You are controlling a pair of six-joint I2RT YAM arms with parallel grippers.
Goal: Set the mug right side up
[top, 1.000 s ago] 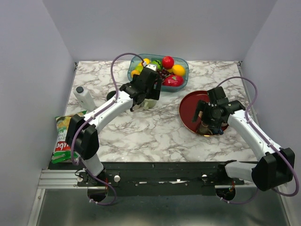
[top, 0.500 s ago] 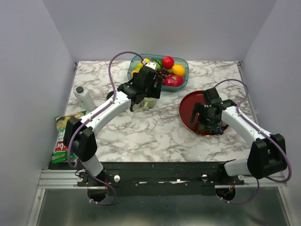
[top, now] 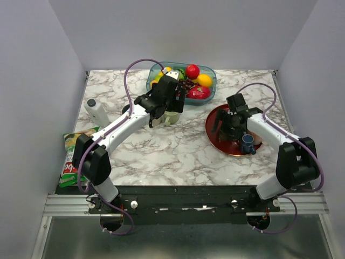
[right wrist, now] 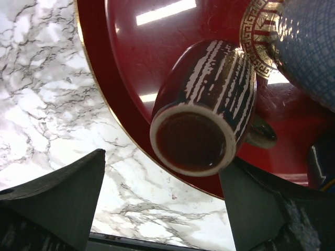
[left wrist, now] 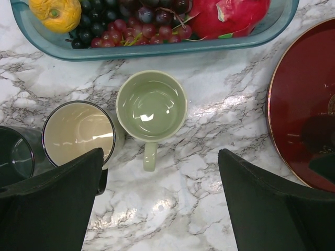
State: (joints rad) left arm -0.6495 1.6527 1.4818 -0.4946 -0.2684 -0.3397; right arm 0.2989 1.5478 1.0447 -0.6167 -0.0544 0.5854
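Observation:
A brown mug with white stripes [right wrist: 201,110] lies tilted on the red plate [right wrist: 131,47], its base turned toward the right wrist camera. My right gripper [right wrist: 162,159] is open around it: the mug's base sits close against the right finger, while the left finger stands well apart. From above, the right gripper [top: 230,127] hangs over the red plate [top: 215,121] and hides most of that mug. My left gripper [left wrist: 160,152] is open and holds nothing, hovering above an upright pale green mug [left wrist: 152,106], also seen from above [top: 172,117].
A small blue mug [top: 248,142] stands on the plate's near right side. A teal fruit tray [top: 210,73] sits at the back. A cream cup [left wrist: 78,133] and a dark glass [left wrist: 13,157] stand left of the green mug. White bottle [top: 97,112] and snack bag [top: 73,156] at the left.
My right gripper has shifted up and left across the red plate, uncovering the blue mug. The left arm has barely moved.

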